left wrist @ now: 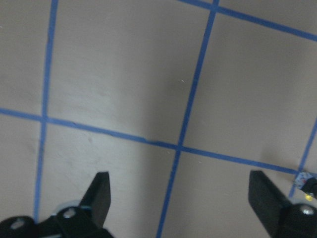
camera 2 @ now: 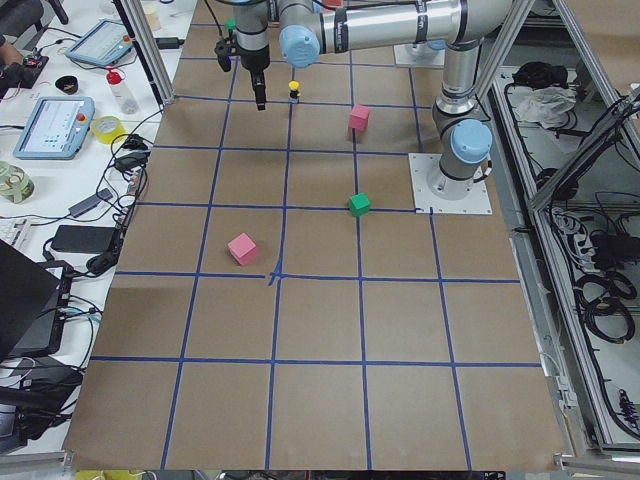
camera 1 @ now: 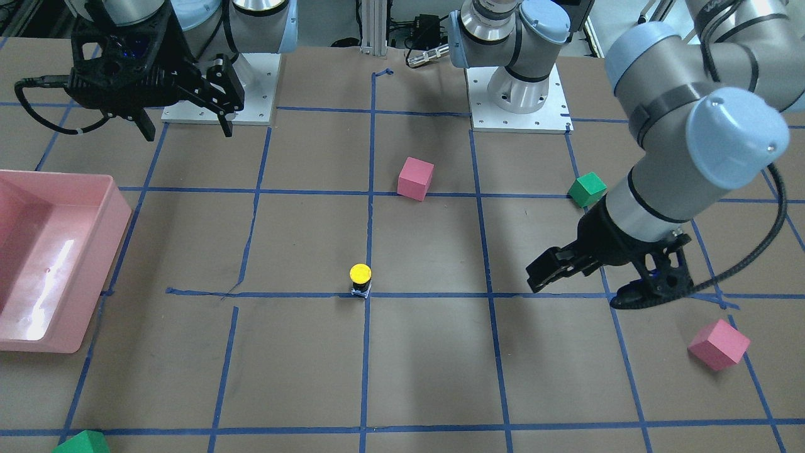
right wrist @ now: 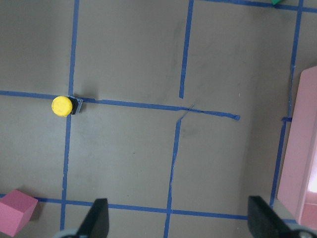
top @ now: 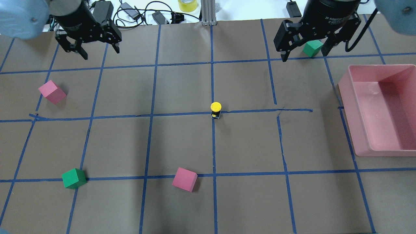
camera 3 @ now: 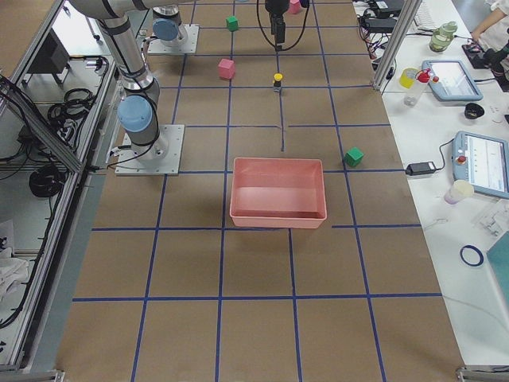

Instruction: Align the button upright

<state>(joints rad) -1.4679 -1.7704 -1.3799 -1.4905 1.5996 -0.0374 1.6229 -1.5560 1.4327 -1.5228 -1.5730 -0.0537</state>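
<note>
The button point(top: 215, 110) stands upright on a blue tape crossing at mid-table, its yellow cap on top of the black body; it also shows in the front view point(camera 1: 360, 279) and the right wrist view point(right wrist: 63, 105). My left gripper point(top: 100, 53) is open and empty, raised above the table far to the button's left; it shows in the front view point(camera 1: 544, 275) and its own wrist view point(left wrist: 181, 198). My right gripper point(top: 305, 56) is open and empty, raised far to the button's right; it shows in the front view point(camera 1: 188, 132) and its own wrist view point(right wrist: 178, 220).
A pink bin point(top: 403, 107) sits at the right edge. Pink cubes lie at the left point(top: 52, 92) and near front point(top: 184, 179). Green cubes lie at front left point(top: 74, 178) and below the right gripper point(top: 312, 48). Blue tape lines grid the brown table.
</note>
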